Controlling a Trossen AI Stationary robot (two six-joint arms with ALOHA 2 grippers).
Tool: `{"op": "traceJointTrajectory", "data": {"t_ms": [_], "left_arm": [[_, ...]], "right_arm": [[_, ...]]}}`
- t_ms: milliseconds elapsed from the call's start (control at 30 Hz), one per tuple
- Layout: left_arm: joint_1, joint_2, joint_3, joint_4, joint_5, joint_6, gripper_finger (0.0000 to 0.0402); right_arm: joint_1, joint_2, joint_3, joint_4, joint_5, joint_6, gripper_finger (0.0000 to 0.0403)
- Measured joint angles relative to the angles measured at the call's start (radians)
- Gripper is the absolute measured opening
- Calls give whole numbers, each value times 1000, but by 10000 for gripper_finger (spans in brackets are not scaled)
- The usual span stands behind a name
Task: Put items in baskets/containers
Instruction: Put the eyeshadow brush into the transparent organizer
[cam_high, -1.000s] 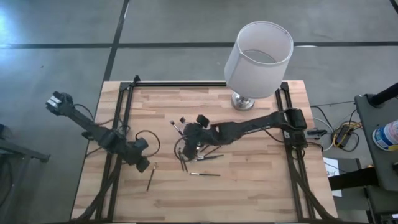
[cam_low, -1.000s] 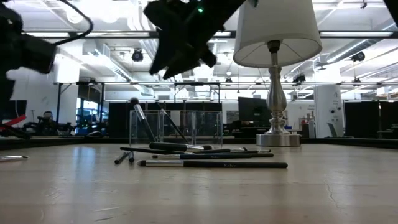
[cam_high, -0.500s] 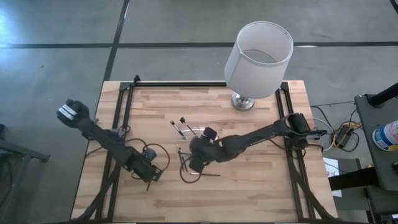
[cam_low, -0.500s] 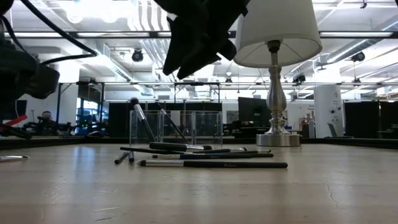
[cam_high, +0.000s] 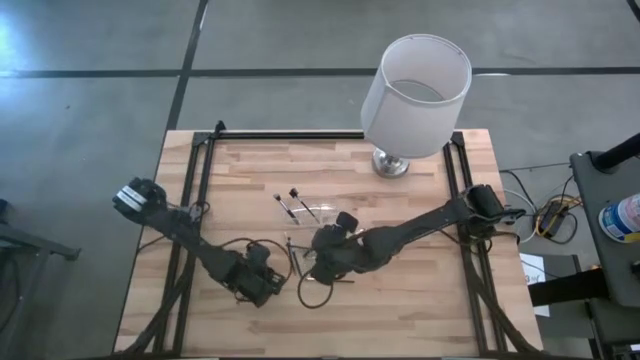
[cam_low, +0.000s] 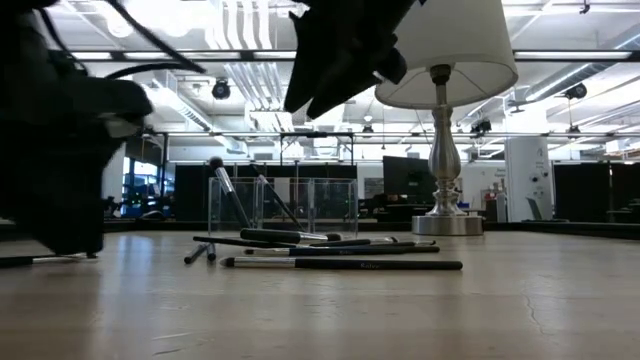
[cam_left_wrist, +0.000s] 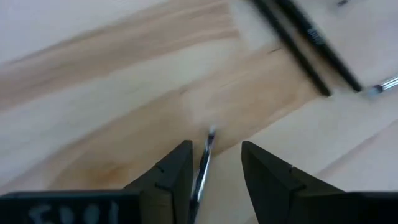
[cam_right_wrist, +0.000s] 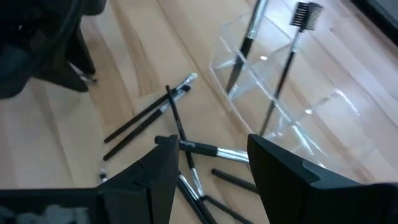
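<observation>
Found one thin silvery brush (cam_left_wrist: 202, 171) lying on the wooden table (cam_high: 420, 300) directly between the fingers (cam_left_wrist: 171, 180) of the left gripper (cam_left_wrist: 216, 146), closer to one finger than the other. Saw that gripper (cam_high: 262, 288) set low over the near-left part of the table, jaws partly spread, straddling the brush with a clear gap on only one side and closed on nothing. Could not tell whether the fingertips touched the wood.

Found the remaining loose makeup brushes (cam_right_wrist: 180, 146) in a crossed heap near the table's middle, just beyond and below the right gripper (cam_right_wrist: 211, 168). Saw that gripper (cam_high: 325, 265) hanging above the heap with fingers (cam_right_wrist: 149, 180) partly spread, empty and touching nothing.

Noted the clear plastic organizer (cam_right_wrist: 280, 106) standing just behind the heap, toward the lamp (cam_high: 415, 80), with two brushes leaning inside it, one of them a spoolie (cam_right_wrist: 306, 14). Made out the organizer (cam_high: 318, 210) only faintly from above, and the heap there mostly covered by the right arm. From table height, saw the heap (cam_low: 330, 250) flat before the organizer (cam_low: 300, 205), the left gripper (cam_low: 60, 170) only as a dark blurred mass and the right arm cut off by the upper edge.
</observation>
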Motion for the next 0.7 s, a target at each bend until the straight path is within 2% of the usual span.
{"op": "traceJointTrajectory", "data": {"t_ms": [100,200,333,433,500,600,700], "left_arm": [[14,32,31,15,11,80,129],[14,31,72,-44,10,105,119],[-15,-45,132,-201,-22,104,112],[-75,-94,148,-245,-26,72,112],[-124,-101,146,-232,-18,44,112],[-206,-74,143,-173,-2,15,112],[-272,-1,142,-77,25,14,112]], "right_arm": [[19,-14,0,-10,6,8,187],[32,-24,0,-10,-11,0,187],[33,-37,0,-11,-31,0,187],[32,-37,0,-7,-52,-1,187],[32,-30,0,19,-142,-42,187],[25,16,1,97,-355,-161,187],[24,87,1,168,-424,-314,187]]}}
